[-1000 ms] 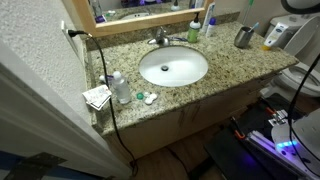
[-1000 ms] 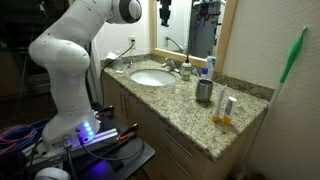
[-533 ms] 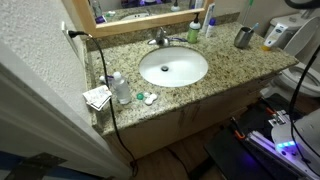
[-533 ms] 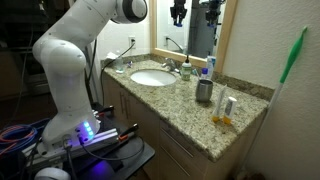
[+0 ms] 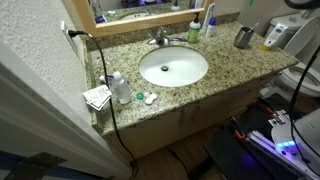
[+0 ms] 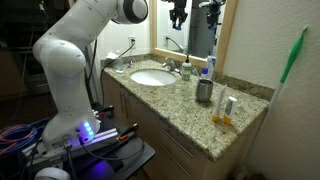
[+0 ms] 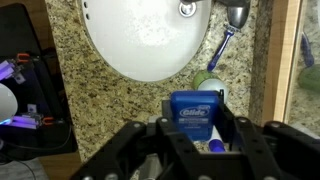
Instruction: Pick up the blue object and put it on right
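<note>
boxy glossy blue object (image 7: 195,108) — white-lettered — tight in black jaws' grip, over speckled granite counter (image 7: 100,120)

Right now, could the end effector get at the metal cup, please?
Probably not for a grasp: the end effector hangs high, shut on the blue box. The way down to the cup looks free.

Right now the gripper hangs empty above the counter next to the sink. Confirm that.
Not empty. The wrist view shows the blue object gripped between the fingers of the gripper. The rest is right: it hangs above the counter next to the sink.
</note>
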You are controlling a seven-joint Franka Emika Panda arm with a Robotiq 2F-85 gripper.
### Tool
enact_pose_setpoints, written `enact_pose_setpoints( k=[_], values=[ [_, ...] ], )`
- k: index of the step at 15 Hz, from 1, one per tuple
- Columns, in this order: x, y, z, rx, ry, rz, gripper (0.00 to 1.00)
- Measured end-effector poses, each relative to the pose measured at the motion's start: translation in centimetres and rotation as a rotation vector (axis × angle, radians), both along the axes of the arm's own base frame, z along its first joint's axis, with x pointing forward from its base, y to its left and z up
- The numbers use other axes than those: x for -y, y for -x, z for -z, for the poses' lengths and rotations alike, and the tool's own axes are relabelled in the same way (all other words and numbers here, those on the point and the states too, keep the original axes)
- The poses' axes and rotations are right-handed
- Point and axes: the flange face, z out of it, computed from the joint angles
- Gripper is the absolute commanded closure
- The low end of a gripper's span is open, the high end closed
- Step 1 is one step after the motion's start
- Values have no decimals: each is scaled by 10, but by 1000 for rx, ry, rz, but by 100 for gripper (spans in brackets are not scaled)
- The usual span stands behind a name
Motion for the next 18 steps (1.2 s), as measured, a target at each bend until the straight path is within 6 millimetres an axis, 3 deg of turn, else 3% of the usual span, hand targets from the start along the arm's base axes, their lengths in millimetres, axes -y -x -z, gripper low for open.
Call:
enact_pose_setpoints(
  k=[7,8,11,18],
  values=[
    [0,0,0,-1,-1,0,56],
    [0,0,0,-1,-1,0,81],
    [2,-1,1,1,16,12,81],
    [89,-17,38,-3,242,241,81]
  ],
)
